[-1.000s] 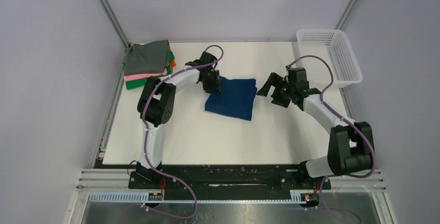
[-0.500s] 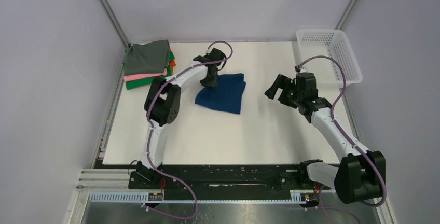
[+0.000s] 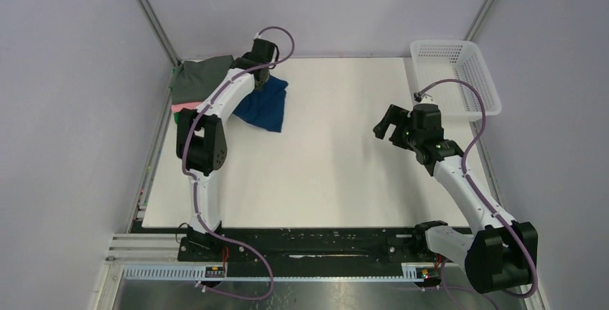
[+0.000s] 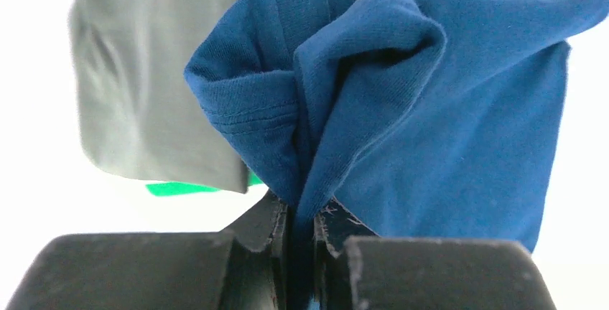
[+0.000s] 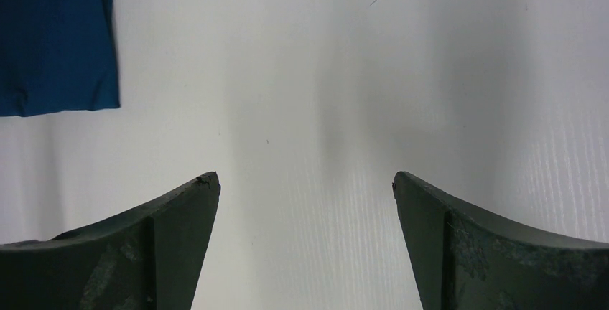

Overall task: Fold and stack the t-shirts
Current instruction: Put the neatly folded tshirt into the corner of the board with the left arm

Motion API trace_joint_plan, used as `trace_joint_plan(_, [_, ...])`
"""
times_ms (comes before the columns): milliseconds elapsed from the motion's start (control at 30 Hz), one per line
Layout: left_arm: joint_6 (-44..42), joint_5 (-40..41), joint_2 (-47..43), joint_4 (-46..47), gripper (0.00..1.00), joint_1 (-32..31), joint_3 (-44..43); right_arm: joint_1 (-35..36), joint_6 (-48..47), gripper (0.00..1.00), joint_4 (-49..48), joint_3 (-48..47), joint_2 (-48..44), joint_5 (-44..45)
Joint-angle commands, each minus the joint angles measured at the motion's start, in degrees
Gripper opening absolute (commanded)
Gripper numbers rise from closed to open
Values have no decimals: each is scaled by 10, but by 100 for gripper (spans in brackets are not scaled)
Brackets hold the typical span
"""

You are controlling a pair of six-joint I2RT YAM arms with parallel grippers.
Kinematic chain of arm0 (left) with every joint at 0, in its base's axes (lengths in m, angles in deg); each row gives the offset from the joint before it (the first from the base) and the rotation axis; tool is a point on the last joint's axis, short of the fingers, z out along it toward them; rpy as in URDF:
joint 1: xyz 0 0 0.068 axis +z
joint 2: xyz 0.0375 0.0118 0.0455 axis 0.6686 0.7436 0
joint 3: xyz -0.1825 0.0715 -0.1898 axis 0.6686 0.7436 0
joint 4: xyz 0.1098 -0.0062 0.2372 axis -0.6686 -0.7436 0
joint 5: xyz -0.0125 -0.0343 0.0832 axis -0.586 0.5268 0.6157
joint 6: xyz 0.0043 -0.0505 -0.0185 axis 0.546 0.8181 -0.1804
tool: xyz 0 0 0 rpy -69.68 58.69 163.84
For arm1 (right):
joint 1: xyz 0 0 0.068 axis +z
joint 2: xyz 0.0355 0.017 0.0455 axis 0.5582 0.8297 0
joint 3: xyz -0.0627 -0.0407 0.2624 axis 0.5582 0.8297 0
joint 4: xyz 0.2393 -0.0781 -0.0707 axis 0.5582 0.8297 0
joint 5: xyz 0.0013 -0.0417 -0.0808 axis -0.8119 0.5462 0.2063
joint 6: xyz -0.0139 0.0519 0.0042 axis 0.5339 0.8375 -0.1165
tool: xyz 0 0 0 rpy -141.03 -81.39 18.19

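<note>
Left hand [image 4: 300, 217] clamped on blue tee [image 4: 445, 123]; right hand [image 5: 305, 181] spread wide, empty.

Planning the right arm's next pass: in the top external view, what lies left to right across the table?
stack of folded t-shirts → dark blue t-shirt → right gripper, jaws open → white mesh basket
</note>
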State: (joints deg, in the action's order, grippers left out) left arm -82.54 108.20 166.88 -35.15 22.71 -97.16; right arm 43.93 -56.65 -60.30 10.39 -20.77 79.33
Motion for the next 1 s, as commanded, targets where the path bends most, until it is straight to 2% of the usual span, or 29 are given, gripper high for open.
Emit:
trace_joint_plan(0, [-84,-2,-66,27,0,22,-44,-2,-10,99,7,-14,9,17])
trace_joint_plan(100, [-106,-20,-73,13,0,39,-68,-2,-9,99,12,-19,17,16])
trace_joint_plan(233, [-102,-57,-63,-46,0,64,-149,-2,-8,99,17,-24,23,17])
trace_joint_plan(433, [-100,-68,-61,-84,0,80,-220,-2,-6,100,23,-28,28,19])
trace_joint_plan(700, [-77,-105,-62,-95,0,116,-260,-2,-3,100,27,-35,43,22])
trace_joint_plan(967, [-62,-118,-3,-94,0,177,-296,-2,1,100,32,-42,64,22])
